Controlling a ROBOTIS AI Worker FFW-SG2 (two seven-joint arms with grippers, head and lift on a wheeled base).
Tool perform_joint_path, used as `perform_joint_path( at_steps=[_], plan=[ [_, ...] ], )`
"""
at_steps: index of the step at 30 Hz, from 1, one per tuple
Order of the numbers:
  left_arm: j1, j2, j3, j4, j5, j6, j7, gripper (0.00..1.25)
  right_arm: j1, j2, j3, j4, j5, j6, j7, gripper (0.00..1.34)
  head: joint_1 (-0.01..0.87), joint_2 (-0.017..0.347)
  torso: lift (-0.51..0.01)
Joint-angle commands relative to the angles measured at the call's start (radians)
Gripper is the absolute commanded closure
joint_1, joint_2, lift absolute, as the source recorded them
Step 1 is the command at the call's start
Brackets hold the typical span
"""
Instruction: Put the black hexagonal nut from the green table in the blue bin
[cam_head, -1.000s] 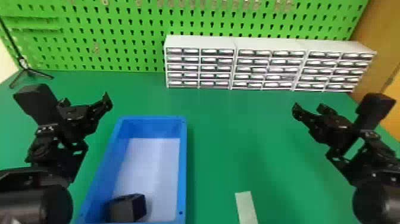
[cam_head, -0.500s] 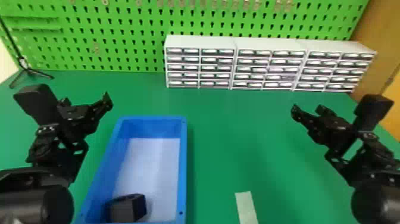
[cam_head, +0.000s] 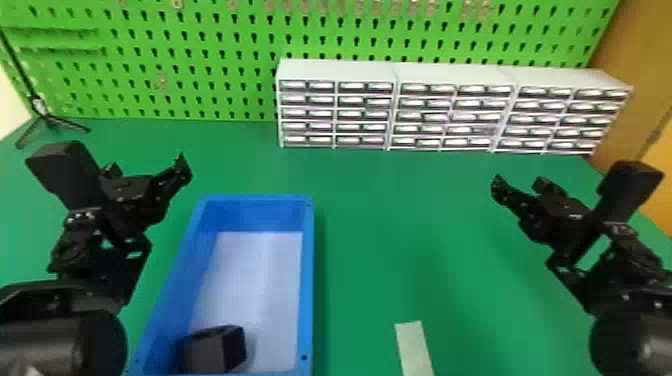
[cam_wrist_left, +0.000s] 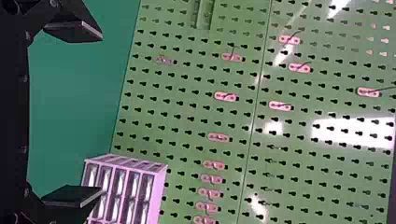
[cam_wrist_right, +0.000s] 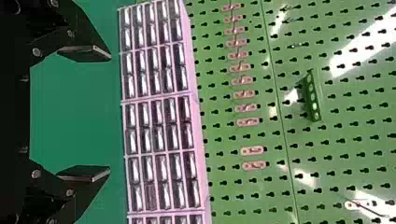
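Lying lower left in the blue bin (cam_head: 307, 280), the black hexagonal nut (cam_head: 212, 350) is resting nearer the spread, empty left gripper (cam_wrist_left: 100, 113). The right gripper (cam_wrist_right: 109, 113) is gaping, empty.

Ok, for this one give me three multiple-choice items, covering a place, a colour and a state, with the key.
1. Where is the nut?
A) on the table
B) between a gripper's fingers
C) in the bin

2. What colour is the pegboard?
A) green
B) red
C) yellow

3. How is the right gripper?
A) shut on itself
B) open
C) shut on a drawer

Key:
1 C: the nut lies inside the bin's walls, at its near end.
2 A: the board behind the table is green in the head view.
3 B: its fingers stand well apart with nothing between them.
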Motion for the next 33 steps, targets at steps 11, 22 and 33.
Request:
perform_joint_path(
  at_steps=[11, 22, 33],
  plan=[
    [0.000, 0.000, -0.003, 0.005, 0.002, -0.007, 0.000, 0.13, -0.004, -0.001, 0.006, 0.014, 0.002, -0.010, 0.000, 0.41, 0.692, 0.008, -0.097],
    [-0.001, 0.000, -0.003, 0.005, 0.002, -0.010, 0.000, 0.13, -0.007, -0.005, 0.013, 0.018, 0.002, -0.010, 0.000, 0.41, 0.692, 0.008, -0.097],
    [-0.003, 0.000, -0.006, 0.006, 0.002, -0.013, 0.000, 0.13, -0.007, -0.010, 0.014, 0.018, 0.002, -0.010, 0.000, 0.41, 0.692, 0.008, -0.097]
  ],
)
